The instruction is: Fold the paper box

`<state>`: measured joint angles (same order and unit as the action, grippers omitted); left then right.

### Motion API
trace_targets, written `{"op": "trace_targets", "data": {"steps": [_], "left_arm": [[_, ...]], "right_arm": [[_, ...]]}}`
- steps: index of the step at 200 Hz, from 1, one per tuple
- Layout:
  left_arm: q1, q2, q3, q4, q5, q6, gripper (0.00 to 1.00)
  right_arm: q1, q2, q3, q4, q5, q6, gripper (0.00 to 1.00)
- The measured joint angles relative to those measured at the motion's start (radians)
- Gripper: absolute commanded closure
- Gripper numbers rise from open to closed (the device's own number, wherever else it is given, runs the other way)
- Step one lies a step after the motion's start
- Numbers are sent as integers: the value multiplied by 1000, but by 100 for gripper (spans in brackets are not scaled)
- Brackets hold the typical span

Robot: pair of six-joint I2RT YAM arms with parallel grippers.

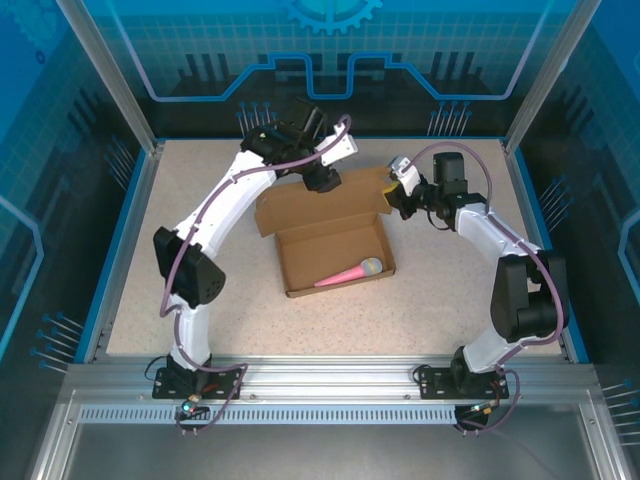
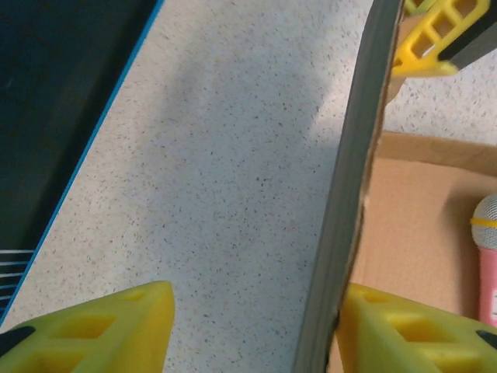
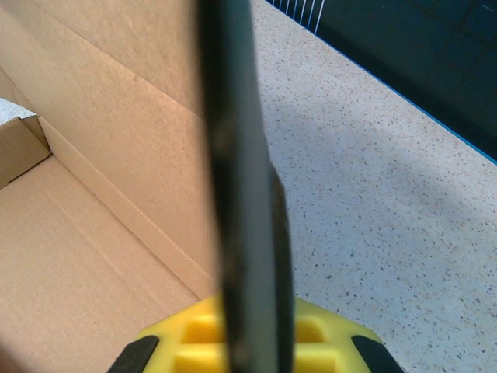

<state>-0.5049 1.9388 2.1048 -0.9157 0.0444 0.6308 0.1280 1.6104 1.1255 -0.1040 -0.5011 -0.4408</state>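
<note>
- The paper box sits open in the middle of the bench.
- Its brown lid stands up along the far side.
- A pink stick with a grey ball end lies inside the box, close to the front wall.
- The left gripper is at the top edge of the lid.
- Its yellow fingers are apart, with the lid's edge between them.
- The edge is right next to one finger and away from the other.
- The right gripper is at the right end of the lid.
- It is squeezed tight on the cardboard edge.
- The two grippers are near each other.
</note>
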Motion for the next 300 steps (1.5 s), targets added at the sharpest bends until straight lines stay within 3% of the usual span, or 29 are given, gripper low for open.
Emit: {"op": "trace_targets", "data": {"steps": [28, 85, 111, 141, 166, 205, 259, 300], "left_arm": [[26, -236, -261, 150, -3, -91, 24], [206, -786, -883, 524, -15, -419, 20], [285, -918, -1125, 634, -26, -557, 16], [321, -927, -1350, 774, 7, -665, 15], [321, -856, -1439, 881, 37, -686, 18], [325, -708, -1450, 1051, 71, -678, 31], [332, -690, -1450, 1181, 124, -654, 51], [332, -684, -1450, 1201, 164, -646, 77]], "right_arm": [[0, 0, 0, 0, 3, 3, 94], [0, -7, 0, 0, 6, 8, 94], [0, -16, 0, 1, 9, 19, 94], [0, -17, 0, 1, 17, 30, 94], [0, -17, 0, 1, 23, 34, 94], [0, -17, 0, 0, 25, 34, 93], [0, -17, 0, -1, 30, 33, 93], [0, -17, 0, -1, 30, 34, 93]]}}
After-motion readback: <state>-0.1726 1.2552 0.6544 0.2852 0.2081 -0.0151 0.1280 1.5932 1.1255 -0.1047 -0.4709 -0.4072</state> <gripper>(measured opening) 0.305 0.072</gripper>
